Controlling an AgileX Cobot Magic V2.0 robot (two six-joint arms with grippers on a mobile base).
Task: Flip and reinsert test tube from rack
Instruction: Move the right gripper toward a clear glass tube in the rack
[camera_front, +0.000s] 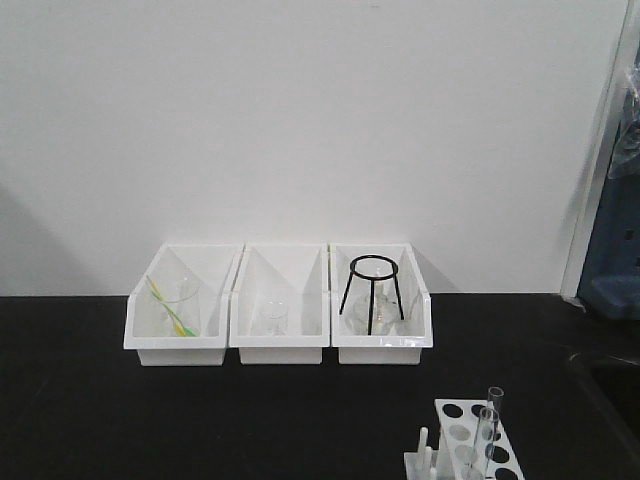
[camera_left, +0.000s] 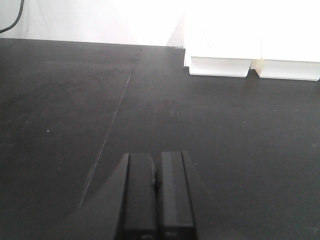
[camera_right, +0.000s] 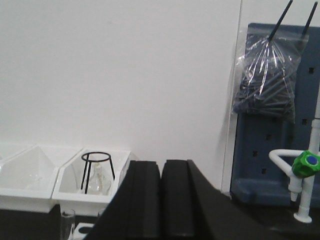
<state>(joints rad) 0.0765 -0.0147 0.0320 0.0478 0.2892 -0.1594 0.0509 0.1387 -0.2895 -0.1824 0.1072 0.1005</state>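
The white test-tube rack (camera_front: 466, 440) stands at the front right of the black table, with pegs (camera_front: 424, 452) on its left side. Two clear test tubes (camera_front: 491, 428) stand upright in its holes. In the right wrist view a tube's open top (camera_right: 67, 223) and a bit of the rack (camera_right: 83, 231) show at the lower left, ahead and left of my right gripper (camera_right: 161, 163), which is shut and empty. My left gripper (camera_left: 156, 158) is shut and empty, low over bare black table, away from the rack. Neither gripper shows in the front view.
Three white open-front bins (camera_front: 279, 345) line the back wall: one with a beaker and green-yellow sticks (camera_front: 172, 308), one with a small beaker (camera_front: 272, 316), one with a black tripod and flask (camera_front: 375, 293). A blue pegboard (camera_right: 280, 145), a hanging bag (camera_right: 267, 80) and a green-knobbed tap (camera_right: 306, 165) stand at right.
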